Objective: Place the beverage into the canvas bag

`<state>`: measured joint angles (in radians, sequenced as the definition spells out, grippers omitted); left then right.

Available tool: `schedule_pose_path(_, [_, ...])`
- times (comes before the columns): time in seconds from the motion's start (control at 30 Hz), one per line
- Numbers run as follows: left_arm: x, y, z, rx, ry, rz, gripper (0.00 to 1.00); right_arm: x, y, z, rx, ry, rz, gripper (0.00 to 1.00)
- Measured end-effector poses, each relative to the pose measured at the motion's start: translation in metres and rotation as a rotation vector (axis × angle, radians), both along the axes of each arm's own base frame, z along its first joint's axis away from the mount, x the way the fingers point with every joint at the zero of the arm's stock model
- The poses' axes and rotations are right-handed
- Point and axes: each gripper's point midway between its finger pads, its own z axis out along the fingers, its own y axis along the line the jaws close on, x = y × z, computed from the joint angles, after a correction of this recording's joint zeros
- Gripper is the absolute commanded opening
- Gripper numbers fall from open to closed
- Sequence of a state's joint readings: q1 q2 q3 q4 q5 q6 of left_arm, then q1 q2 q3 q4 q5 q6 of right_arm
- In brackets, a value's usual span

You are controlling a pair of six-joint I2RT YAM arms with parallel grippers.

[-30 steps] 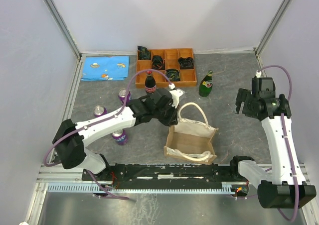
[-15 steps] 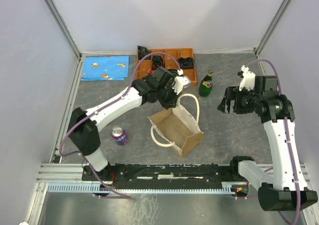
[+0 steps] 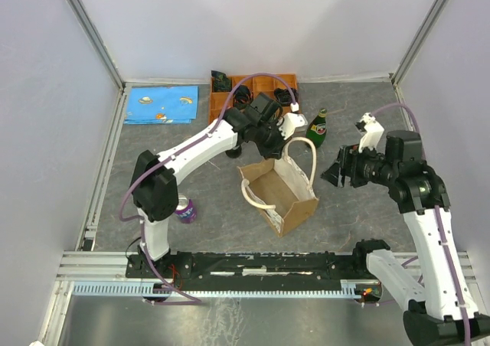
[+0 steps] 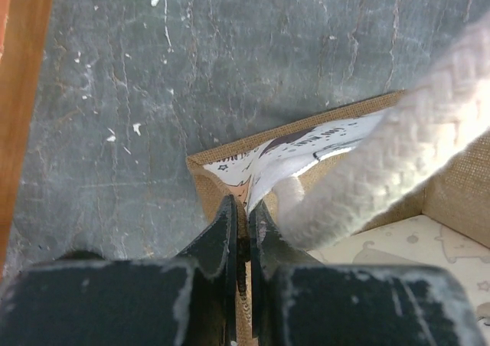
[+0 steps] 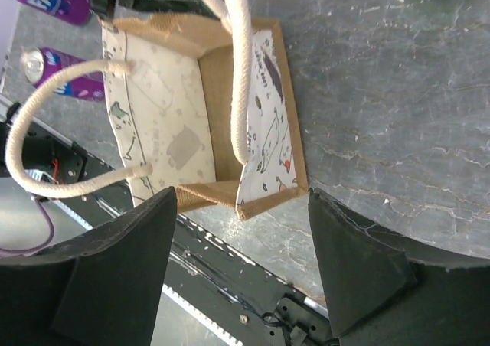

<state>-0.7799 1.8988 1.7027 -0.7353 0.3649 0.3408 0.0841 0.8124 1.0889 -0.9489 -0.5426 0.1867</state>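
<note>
The tan canvas bag (image 3: 280, 198) stands open mid-table, its cream handles (image 3: 310, 162) hanging loose. My left gripper (image 3: 280, 151) is shut on the bag's far rim; the left wrist view shows the jaws (image 4: 243, 217) pinching the canvas edge beside a rope handle (image 4: 398, 153). My right gripper (image 3: 340, 174) is open and empty just right of the bag, apart from it. In the right wrist view its fingers (image 5: 367, 273) spread wide over the bag (image 5: 208, 86). A green bottle (image 3: 316, 128) stands behind the bag. A purple can (image 3: 184, 209) stands to the left.
A wooden compartment tray (image 3: 230, 99) with dark items sits at the back. A blue cloth (image 3: 161, 105) lies back left. Two purple cans (image 5: 63, 75) show beyond the bag in the right wrist view. The black rail (image 3: 245, 266) runs along the near edge.
My left gripper has pulled the bag back and to the right and turned it. My right gripper has moved left and up towards the bag, still open.
</note>
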Motion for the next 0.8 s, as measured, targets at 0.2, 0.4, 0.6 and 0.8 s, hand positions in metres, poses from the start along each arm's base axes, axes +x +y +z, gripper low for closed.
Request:
schedule_pose_path(0.2, [0.009, -0.01, 0.003, -0.004, -0.009, -0.02, 0.03, 0.008, 0.01, -0.029, -0.079, 0.068, 0.028, 0.7])
schedule_pose_path(0.4, [0.007, -0.009, 0.002, 0.003, 0.0, -0.023, 0.03, 0.021, 0.01, -0.056, -0.147, 0.09, -0.012, 0.65])
schedule_pose_path(0.6, [0.006, -0.009, 0.002, 0.001, 0.006, -0.028, 0.03, 0.032, 0.019, -0.076, -0.185, 0.08, -0.018, 0.65])
schedule_pose_path(0.8, [0.005, -0.011, -0.001, 0.0, 0.019, -0.034, 0.03, 0.037, 0.031, -0.083, -0.171, 0.066, -0.01, 0.64])
